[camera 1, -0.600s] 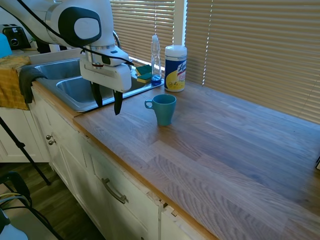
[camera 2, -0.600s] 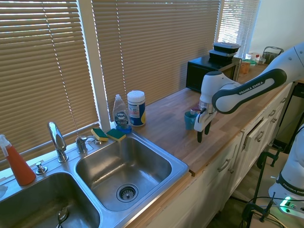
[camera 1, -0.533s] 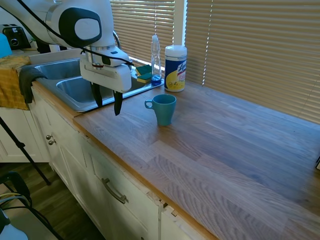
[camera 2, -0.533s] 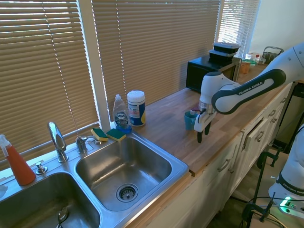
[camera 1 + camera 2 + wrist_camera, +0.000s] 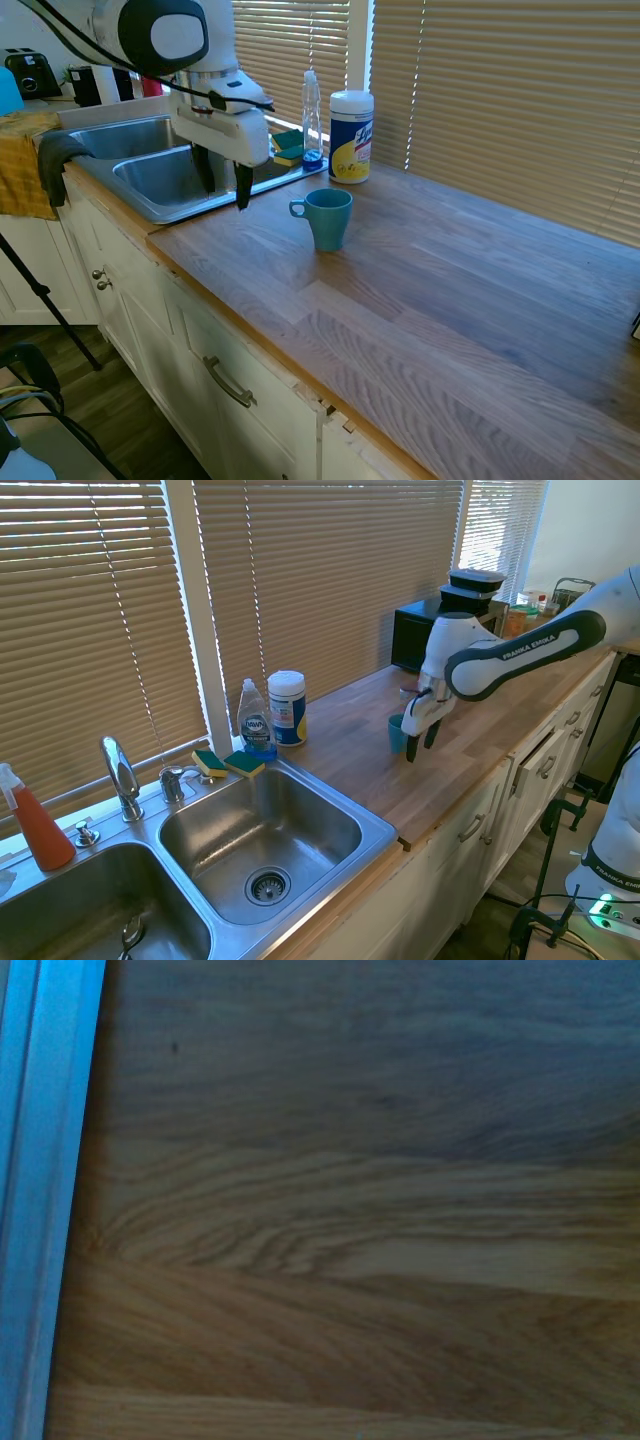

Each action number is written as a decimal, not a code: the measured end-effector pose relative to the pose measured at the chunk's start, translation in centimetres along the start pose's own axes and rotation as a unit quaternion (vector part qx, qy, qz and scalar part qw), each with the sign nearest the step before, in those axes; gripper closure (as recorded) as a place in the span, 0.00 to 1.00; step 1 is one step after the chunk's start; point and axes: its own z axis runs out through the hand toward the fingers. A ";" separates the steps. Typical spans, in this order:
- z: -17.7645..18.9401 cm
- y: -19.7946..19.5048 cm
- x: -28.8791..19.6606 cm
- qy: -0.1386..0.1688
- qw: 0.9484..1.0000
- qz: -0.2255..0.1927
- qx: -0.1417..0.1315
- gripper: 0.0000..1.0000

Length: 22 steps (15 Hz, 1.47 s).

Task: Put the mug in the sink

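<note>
Teal mug (image 5: pixel 328 217) stands upright on the wooden table (image 5: pixel 450 290), handle pointing toward the sink (image 5: pixel 150 175), apart from the white wipes canister (image 5: pixel 351 122) and clear soap bottle (image 5: pixel 312 118) behind it. Claw (image 5: pixel 224 188) hangs above the table near the sink's edge, fingers spread and holding nothing, pointing down; it is near the mug on the handle side but not touching it. Second exterior view has the claw (image 5: pixel 419 742) partly in front of the mug (image 5: pixel 397 732), so the gap is hard to judge there. Wrist view shows only wood grain and a metal strip at one side, probably the sink rim (image 5: pixel 40 1200). Mug looks like glazed ceramic: rigid, moderately light, smooth and likely slick, chippable if dropped into steel. Best hold, I'd judge, is across the rim wall, one finger inside, or pinching the body clear of the handle. Basin (image 5: pixel 262 830) looks empty, with room to set it down.
</note>
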 end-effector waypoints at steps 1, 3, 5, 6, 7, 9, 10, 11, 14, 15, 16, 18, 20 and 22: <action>-0.7 0.4 1.4 0.002 1.000 0.023 0.010 0.00; -2.3 1.4 4.1 0.005 0.997 0.065 0.032 0.00; -3.7 2.0 6.8 0.009 0.993 0.109 0.049 0.00; -4.2 2.1 8.3 0.012 0.990 0.133 0.054 0.00; -4.4 2.2 9.7 0.015 0.986 0.156 0.055 0.00; -4.0 2.4 12.3 0.017 0.978 0.203 0.051 0.00; -3.4 2.3 13.3 0.017 0.974 0.222 0.046 0.00; -2.8 2.2 14.1 0.017 0.970 0.238 0.039 0.00; -1.0 2.0 16.0 0.015 0.963 0.270 0.019 0.00; -0.4 2.1 16.6 0.013 0.961 0.276 0.014 0.00; 0.4 2.0 17.1 0.010 0.960 0.279 0.008 0.00; 2.2 1.9 17.7 0.001 0.959 0.282 -0.008 0.00; 4.1 2.0 18.0 -0.007 0.958 0.284 -0.022 1.00; 5.5 2.0 18.4 -0.013 0.957 0.288 -0.031 1.00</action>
